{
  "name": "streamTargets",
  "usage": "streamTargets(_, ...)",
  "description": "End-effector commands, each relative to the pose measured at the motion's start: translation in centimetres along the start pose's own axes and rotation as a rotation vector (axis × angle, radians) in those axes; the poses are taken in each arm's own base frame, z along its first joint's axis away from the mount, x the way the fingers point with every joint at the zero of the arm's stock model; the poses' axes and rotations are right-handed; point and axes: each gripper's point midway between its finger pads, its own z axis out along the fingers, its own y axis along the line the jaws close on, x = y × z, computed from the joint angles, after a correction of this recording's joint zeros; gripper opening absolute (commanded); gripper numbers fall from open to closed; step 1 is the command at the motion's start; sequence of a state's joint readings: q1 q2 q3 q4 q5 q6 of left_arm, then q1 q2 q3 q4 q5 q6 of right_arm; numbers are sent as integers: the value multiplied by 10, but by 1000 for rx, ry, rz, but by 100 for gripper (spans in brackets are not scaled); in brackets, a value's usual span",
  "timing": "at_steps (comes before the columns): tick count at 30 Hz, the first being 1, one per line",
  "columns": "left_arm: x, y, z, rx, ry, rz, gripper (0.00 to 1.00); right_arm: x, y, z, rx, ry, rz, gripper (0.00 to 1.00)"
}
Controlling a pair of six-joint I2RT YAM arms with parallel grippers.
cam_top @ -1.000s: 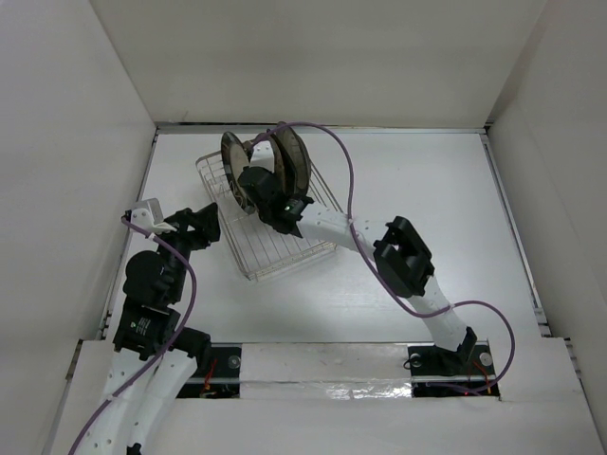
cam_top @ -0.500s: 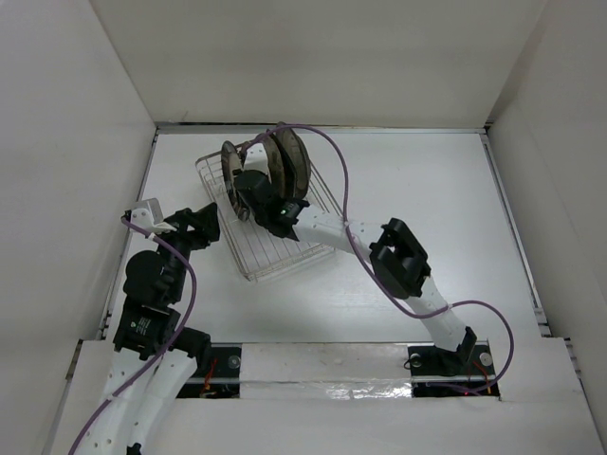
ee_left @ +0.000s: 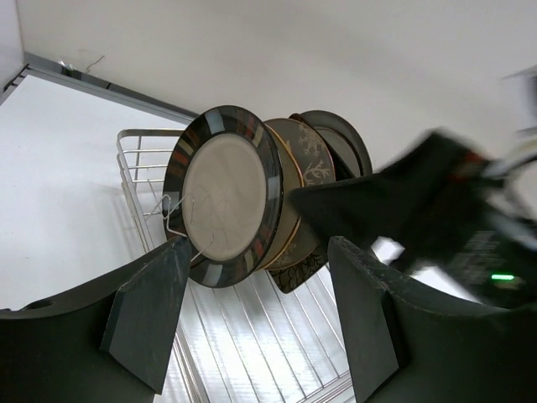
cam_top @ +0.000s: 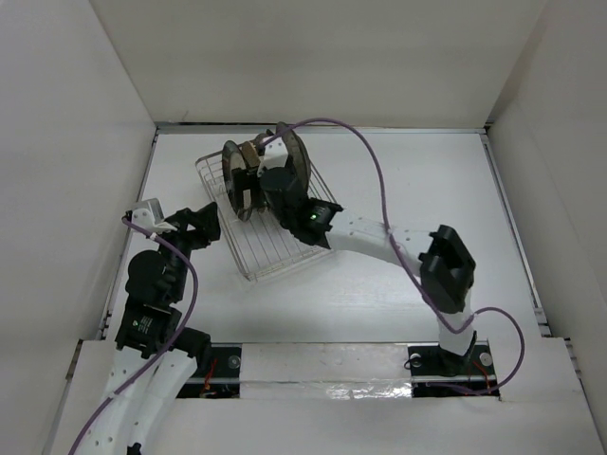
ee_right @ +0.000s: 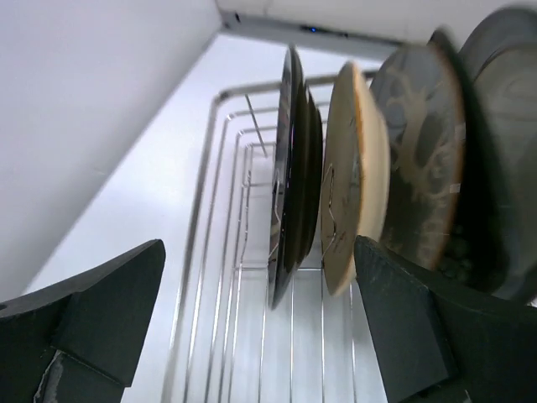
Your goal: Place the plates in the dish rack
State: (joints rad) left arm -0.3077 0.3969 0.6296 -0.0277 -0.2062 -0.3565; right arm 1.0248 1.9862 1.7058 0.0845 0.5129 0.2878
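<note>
Several plates stand on edge in the far end of the silver wire dish rack (cam_top: 275, 237). Frontmost is the dark-rimmed tan-centred plate (ee_left: 222, 197) (ee_right: 289, 168), then a tan plate (ee_right: 357, 176), a grey floral one (ee_right: 419, 159) and darker ones behind. My right gripper (cam_top: 254, 182) (ee_right: 260, 311) hovers over the rack just in front of them. It is wide open and holds nothing. Left of the rack my left gripper (cam_top: 207, 227) (ee_left: 256, 336) stays open and empty, facing the plates.
The rack sits slanted at the back left of the white table (cam_top: 427, 190), with bare wire floor (ee_left: 252, 336) in its near half. White walls close in the left, back and right. The right forearm (ee_left: 419, 193) crosses the left wrist view.
The right gripper has opened wide and let go of the dark-rimmed plate, which now stands in the rack. The right arm's elbow swung to the right. The left arm stayed put.
</note>
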Motion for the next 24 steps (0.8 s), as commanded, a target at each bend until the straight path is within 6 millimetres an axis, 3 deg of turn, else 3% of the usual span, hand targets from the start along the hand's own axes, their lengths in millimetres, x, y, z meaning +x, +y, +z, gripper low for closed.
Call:
streamTargets(1, -10, -7, 3, 28, -45, -6, 64, -86, 12, -47, -100, -181, 83, 100)
streamTargets(2, -10, -8, 3, 34, -50, -6, 64, -88, 9, -54, -104, -181, 73, 100)
streamTargets(3, -11, -6, 4, 30, -54, -5, 64, -78, 1, -59, -93, -163, 58, 100)
streamTargets(4, -9, -8, 4, 40, -50, -3, 64, -97, -5, -75, -89, -200, 72, 100)
streamTargets(6, -6, -8, 6, 44, -35, 3, 64, -102, -21, -91, -57, -224, 72, 100)
streamTargets(7, -6, -7, 6, 40, -35, 11, 64, -103, -32, -107, -50, -240, 79, 100)
streamTargets(9, -4, -8, 7, 49, -33, 15, 64, -106, -63, -118, 20, -265, 83, 100)
streamTargets(10, -5, -7, 8, 49, -37, 19, 64, -88, -79, -122, 53, -240, 63, 100)
streamTargets(11, -2, -6, 9, 47, -28, 22, 64, -102, -94, -138, 71, -276, 85, 100)
streamTargets(13, -1, -6, 10, 46, -22, 28, 64, -97, -130, -147, 146, -277, 105, 100)
streamTargets(14, -1, -7, 11, 50, -24, 29, 64, -80, -146, -150, 172, -250, 97, 100)
streamTargets(15, 0, -5, 12, 45, -23, 31, 64, -91, -164, -162, 195, -280, 125, 100)
streamTargets(17, 3, -8, 14, 65, -19, 32, 64, -83, -186, -173, 235, -276, 131, 100)
streamTargets(19, 9, -8, 18, 70, 7, 42, 64, -59, -216, -184, 282, -258, 146, 98)
streamTargets(20, 9, -9, 18, 72, 8, 44, 64, -68, -223, -190, 294, -287, 159, 97)
streamTargets(21, 11, -8, 19, 69, 13, 47, 64, -53, -229, -190, 285, -261, 161, 97)
streamTargets(23, 13, -6, 21, 62, 13, 56, 64, -52, -244, -198, 296, -276, 179, 96)
streamTargets(24, 13, -5, 22, 58, 13, 63, 64, -40, -248, -197, 293, -256, 182, 96)
